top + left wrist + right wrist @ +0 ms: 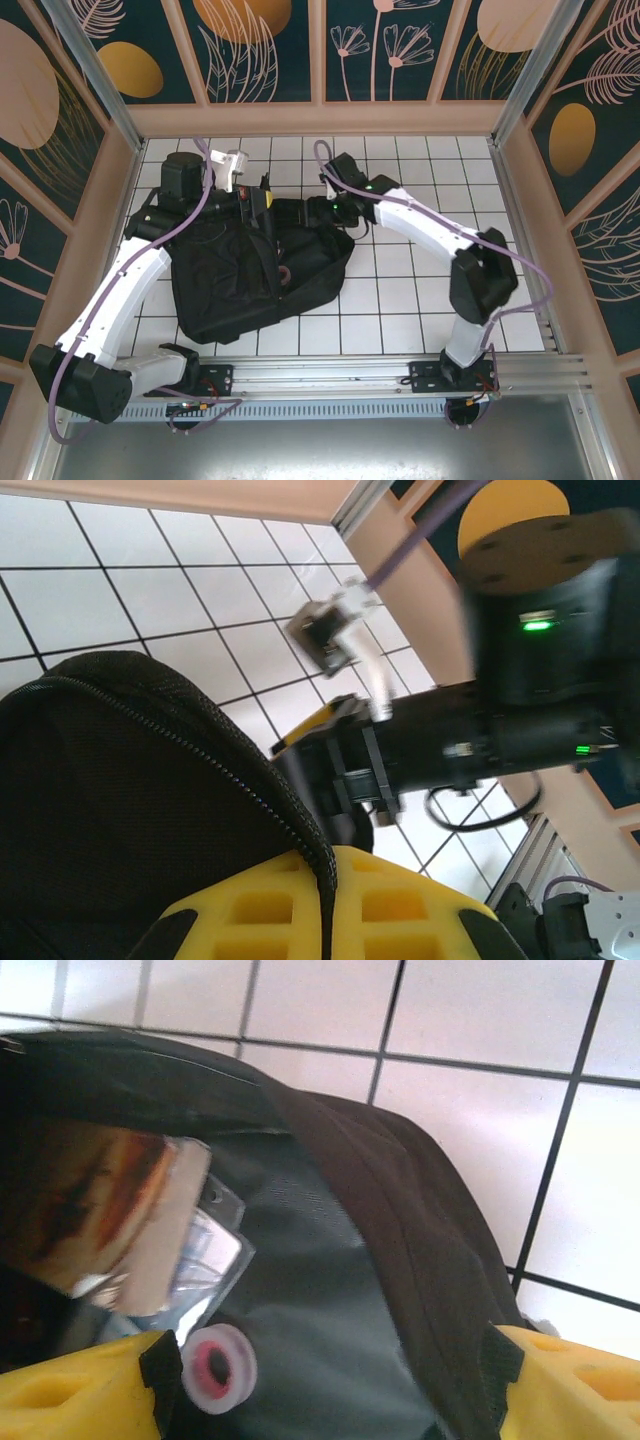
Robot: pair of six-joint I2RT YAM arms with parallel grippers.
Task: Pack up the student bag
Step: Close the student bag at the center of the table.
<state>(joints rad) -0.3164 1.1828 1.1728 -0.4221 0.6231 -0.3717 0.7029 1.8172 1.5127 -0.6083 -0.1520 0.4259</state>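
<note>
The student bag (250,280) is on the white tiled desk (420,300). Its far end is unzipped and gaping, and both arms reach to that end.

The left end effector (263,200) is at the far left corner of the bag's mouth. From the left wrist, its yellow fingers (250,915) are drawn close together with the bag's zippered rim (200,750) running down between them, so the left end effector (325,910) is pinched narrowly on the edge of the bag (120,810). Beyond the bag in that view is the dark body of the right arm (500,730), with green lights lit on it.

The right end effector (325,212) is at the far right side of the bag's mouth. From the right wrist, the right end effector (320,1400) stands wide, its two yellow fingers (570,1385) well apart. The thick black rim of the bag (400,1220) runs down to just beside the finger on the right. The grey lining (320,1300) fills the space between the fingers, and the pictures do not show whether either finger presses on the fabric.

Inside the bag, near the other finger, is a shiny clear packet (140,1220) with something brown in it. Just below the packet is a small pink and white ring (215,1368).
</note>
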